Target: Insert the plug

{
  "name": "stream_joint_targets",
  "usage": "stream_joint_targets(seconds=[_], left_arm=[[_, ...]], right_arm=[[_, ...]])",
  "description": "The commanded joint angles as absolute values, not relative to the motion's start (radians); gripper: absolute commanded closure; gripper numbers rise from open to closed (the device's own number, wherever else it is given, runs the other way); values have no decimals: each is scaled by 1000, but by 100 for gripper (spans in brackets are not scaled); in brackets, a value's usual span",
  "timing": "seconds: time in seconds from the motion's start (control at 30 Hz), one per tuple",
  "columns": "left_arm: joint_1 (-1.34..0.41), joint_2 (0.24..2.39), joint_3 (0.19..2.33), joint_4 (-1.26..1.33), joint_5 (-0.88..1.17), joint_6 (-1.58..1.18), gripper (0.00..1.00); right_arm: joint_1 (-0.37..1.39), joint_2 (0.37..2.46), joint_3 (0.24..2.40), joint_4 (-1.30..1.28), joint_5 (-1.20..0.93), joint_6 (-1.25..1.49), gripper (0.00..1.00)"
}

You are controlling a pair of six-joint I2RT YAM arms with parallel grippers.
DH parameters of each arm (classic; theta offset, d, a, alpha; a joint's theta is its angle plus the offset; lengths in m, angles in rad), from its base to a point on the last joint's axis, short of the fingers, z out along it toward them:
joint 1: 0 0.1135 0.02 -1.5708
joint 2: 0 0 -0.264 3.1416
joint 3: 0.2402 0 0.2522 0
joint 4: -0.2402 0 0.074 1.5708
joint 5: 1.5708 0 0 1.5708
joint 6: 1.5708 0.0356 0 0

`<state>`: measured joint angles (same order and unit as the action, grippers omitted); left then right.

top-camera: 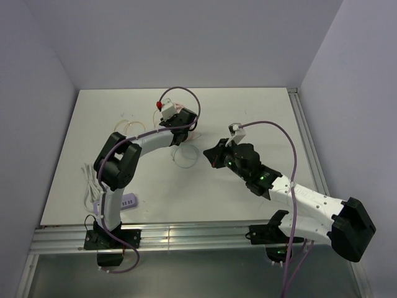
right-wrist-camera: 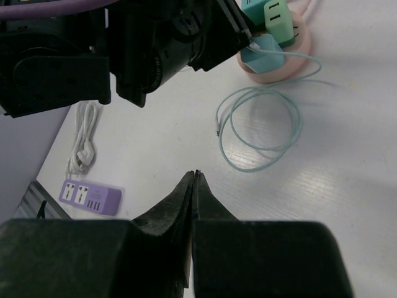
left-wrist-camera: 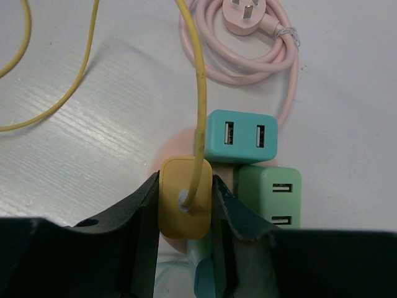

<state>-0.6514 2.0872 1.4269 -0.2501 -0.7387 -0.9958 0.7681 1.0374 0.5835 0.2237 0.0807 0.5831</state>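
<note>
At the lower centre of the left wrist view, the left gripper (left-wrist-camera: pixel 185 205) has its fingers pressed flat against both sides of a yellow plug (left-wrist-camera: pixel 184 186). The yellow cord (left-wrist-camera: pixel 200 93) leaves the plug's top, so the hidden prongs should face down toward the round pink socket base (right-wrist-camera: pixel 273 77) beneath. Whether it has seated, I cannot tell. That base already carries a teal adapter (left-wrist-camera: pixel 242 136) and a green adapter (left-wrist-camera: pixel 270 198), side by side just right of the plug. In the right wrist view, the right gripper (right-wrist-camera: pixel 193 186) hangs over bare table, fingers together on nothing, likely set aside to leave room.
</note>
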Motion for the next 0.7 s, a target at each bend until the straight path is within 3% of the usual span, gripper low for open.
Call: stream_joint_targets(seconds=[0.0,0.07,0.1,0.2,0.23,0.33,0.67], left_arm=[[-635,2273,1223,-652,-451,-888,100],[-626,2226,1210,-644,-453,-893,94],[-620,2208,1207,-643,-457,-891,81],[-611,2128,1206,-656,-488,-888,66],[-609,2108,1215,-666,-500,-888,54],[-601,2034,1248,-710,-541,-891,30],[-601,1794,1292,-775,-589,-884,14]], right_arm=[[756,1049,592,250,81,581,100],[755,1055,595,252,78,583,100],[755,1060,597,252,78,583,100],[753,1068,598,252,77,583,100],[753,1069,598,253,77,583,100],[753,1077,600,253,78,581,100],[755,1106,606,259,78,581,100]])
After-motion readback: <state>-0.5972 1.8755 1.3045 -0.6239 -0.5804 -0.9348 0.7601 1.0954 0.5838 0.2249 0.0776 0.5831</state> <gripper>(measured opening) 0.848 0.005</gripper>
